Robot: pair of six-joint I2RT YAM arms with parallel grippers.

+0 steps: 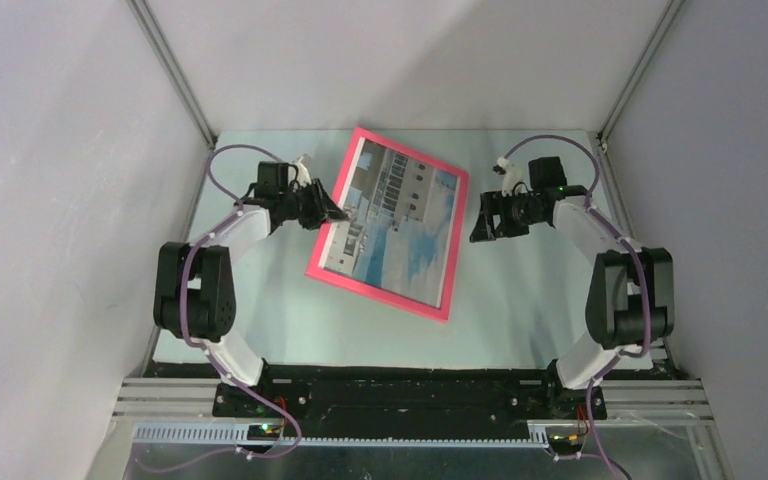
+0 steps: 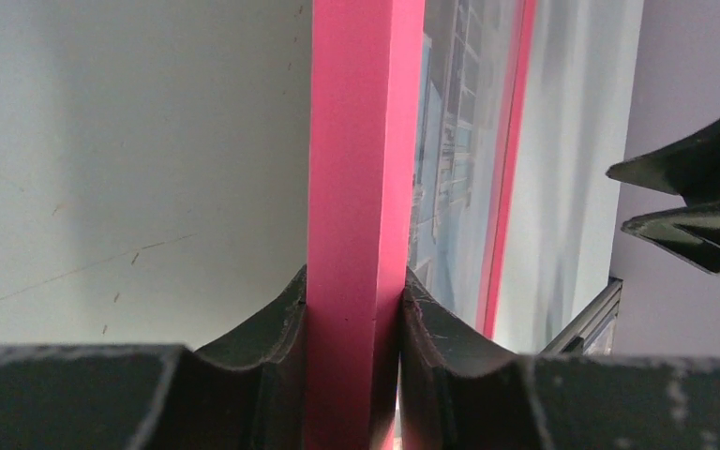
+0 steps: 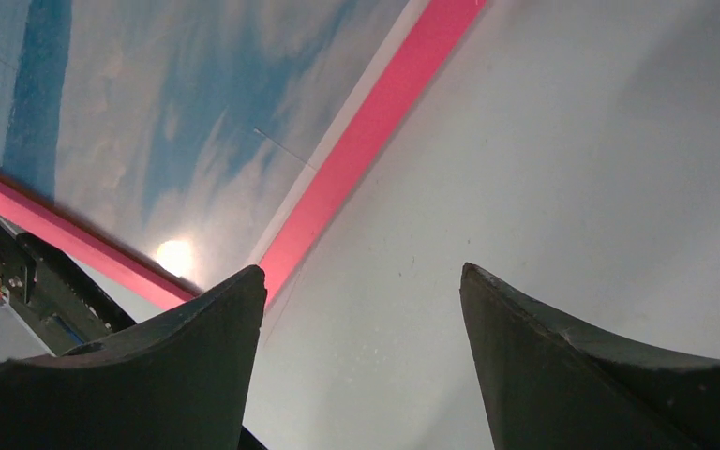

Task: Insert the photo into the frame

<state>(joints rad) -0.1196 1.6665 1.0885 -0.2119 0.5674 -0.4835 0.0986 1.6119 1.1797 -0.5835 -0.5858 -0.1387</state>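
Most of the job looks done: the photo (image 1: 397, 225) sits inside the frame (image 1: 378, 295), with the pink border all around it. The frame is slanted near the middle of the table (image 1: 260, 320), between the two arms. The left end effector (image 1: 332, 213) pinches the frame's left edge tight. The right end effector (image 1: 480, 222) is wide open just beside the right edge and holds nothing. The back of the frame is hidden, so I cannot tell if it is closed. The frame does not lie flat: its left edge is lifted off the table.

Lab booth: white walls (image 1: 50, 200), aluminium framing (image 1: 174, 70)
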